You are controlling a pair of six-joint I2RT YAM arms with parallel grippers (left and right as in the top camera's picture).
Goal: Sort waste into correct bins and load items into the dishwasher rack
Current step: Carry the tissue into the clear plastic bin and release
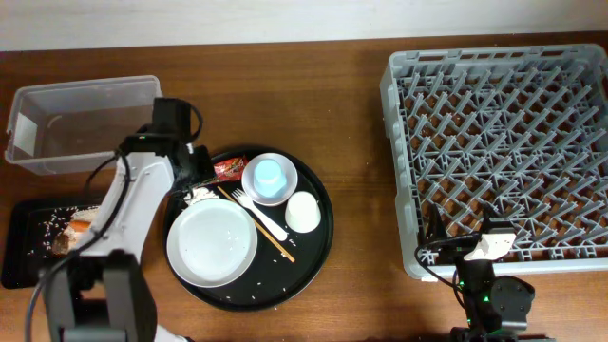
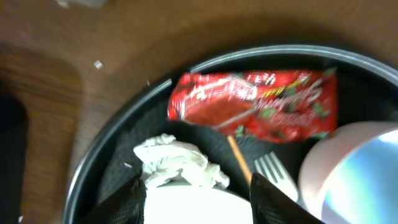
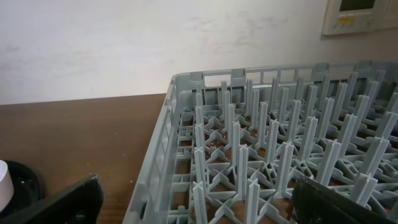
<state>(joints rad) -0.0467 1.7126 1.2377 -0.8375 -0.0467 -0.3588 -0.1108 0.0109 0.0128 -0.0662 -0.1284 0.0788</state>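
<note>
1. Rack (image 1: 499, 142): one, on the right of the bench (image 1: 361, 114). It is judged stiff and bulky and need not be moved. The right gripper (image 3: 199, 208) is held wide open at its near corner, with nothing between the jaws.
2. Round tray (image 1: 318, 249): one, mid-bench, bearing the tableware and some waste.
3. Tub (image 1: 81, 128) and flat tray (image 1: 17, 249): one each, at the left. Crumbs (image 1: 47, 223) and what is probably the carrot (image 1: 81, 228) lie in the flat tray.
4. Plate (image 1: 211, 242): one, judged hard, slick and breakable. It is best taken by the rim.
5. Bowl (image 1: 255, 190): one, likewise fragile, with the blue cup (image 1: 270, 175) standing in it.
6. Cups: two are counted, the blue one and the white cup (image 1: 303, 212). Both are small and light, and a rim grip is advised.
7. Wrapper (image 2: 255, 106): one, at the round tray's far edge. It is judged light, crinkly and slippery, so an edge should be pinched.
8. Fork (image 1: 258, 214): one, thin and light, between the plate and the white cup.
9. Tissue (image 2: 177, 163): one, soft and nearly weightless, at the plate's far rim. The left gripper (image 2: 198, 190) is spread open astride it, and nothing is gripped.
</note>
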